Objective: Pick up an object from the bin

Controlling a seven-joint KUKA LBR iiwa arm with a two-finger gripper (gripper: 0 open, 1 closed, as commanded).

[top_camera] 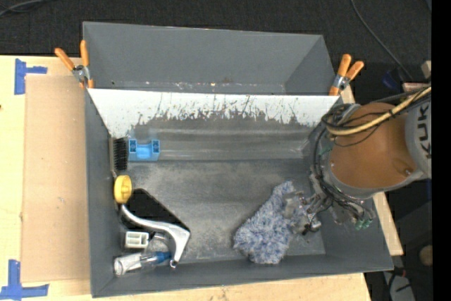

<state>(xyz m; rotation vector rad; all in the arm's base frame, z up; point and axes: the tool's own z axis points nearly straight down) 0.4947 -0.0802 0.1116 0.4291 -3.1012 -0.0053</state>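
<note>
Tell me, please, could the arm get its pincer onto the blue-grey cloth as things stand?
Probably yes: the pincer sits right beside the cloth at the lower right of the bin, and nothing lies on the cloth or between the two.

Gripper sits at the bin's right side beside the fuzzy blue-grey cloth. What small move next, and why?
Probably ease the gripper slightly toward the view's left, to centre it over the blue-grey cloth. That cloth is the nearest thing, its right edge just beside the gripper; the black brush, yellow cap and clear bottle lie far off along the left wall.
</note>
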